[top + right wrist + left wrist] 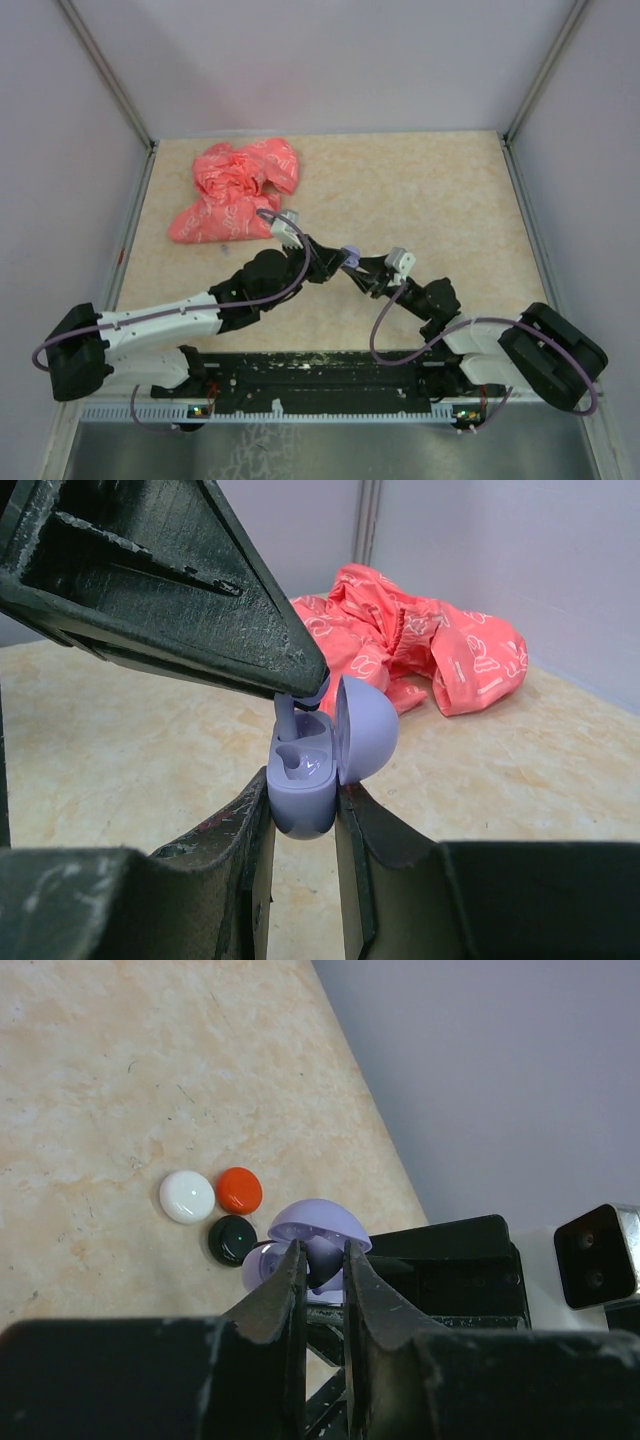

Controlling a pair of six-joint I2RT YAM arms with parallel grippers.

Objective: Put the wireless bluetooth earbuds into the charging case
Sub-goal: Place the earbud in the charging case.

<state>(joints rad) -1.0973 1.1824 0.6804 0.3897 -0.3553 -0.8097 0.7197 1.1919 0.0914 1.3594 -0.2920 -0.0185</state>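
The pale marbled table fills the floor between plain walls. The left arm and right arm reach in from the near edge and meet near the table's middle. A crumpled pink cloth lies at the far left, well apart from that meeting point.

The right gripper is clamped on the lower body of the charging case, one finger against each side. The case is pale purple and stands upright with its opening facing up. Its domed lid is swung open to the right in the right wrist view.

The left gripper comes in from the left, nearly level, with its fingers drawn almost together, pinching the pale purple earbud by its head. The earbud's long axis runs close to vertical: the stem hangs straight down from the fingertips and its lower end points into the open case, at or just inside the rim. So the bud sits directly under the left fingertips and directly above the right ones.

In the left wrist view three round discs lie on the table just beside the case: a white disc, a red disc just right of it, and a black disc nearest the case
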